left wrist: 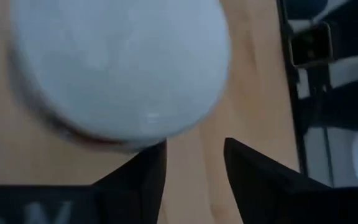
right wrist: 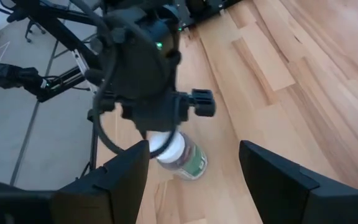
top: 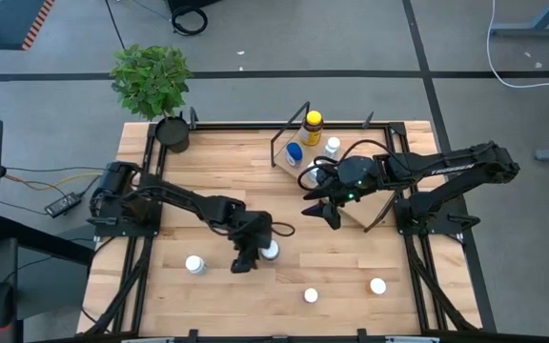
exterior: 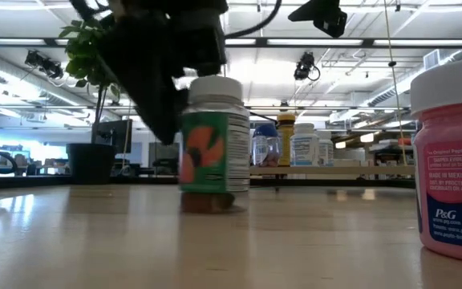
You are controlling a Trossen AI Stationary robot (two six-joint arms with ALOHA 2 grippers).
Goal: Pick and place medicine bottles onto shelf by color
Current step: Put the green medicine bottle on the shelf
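Note:
A white-capped medicine bottle with an orange and green label stands on the table's near middle. My left gripper hangs right beside it, open by a narrow gap, with nothing between the fingers. The bottle's cap lies just outside one finger. My right gripper hovers open at the near left corner of the shelf and holds nothing. On the shelf stand a yellow-capped amber bottle, a blue-capped one and two white-capped ones. My left gripper has one finger close against the side of the bottle's cap, coming from above. Whether the finger touches the cap I cannot tell. The bottle stands on the table on its base.
Three more white-capped bottles stand on the table's near part. A pink bottle stands close to the low camera. A potted plant sits at the far left corner. Bare wood lies between the arms.

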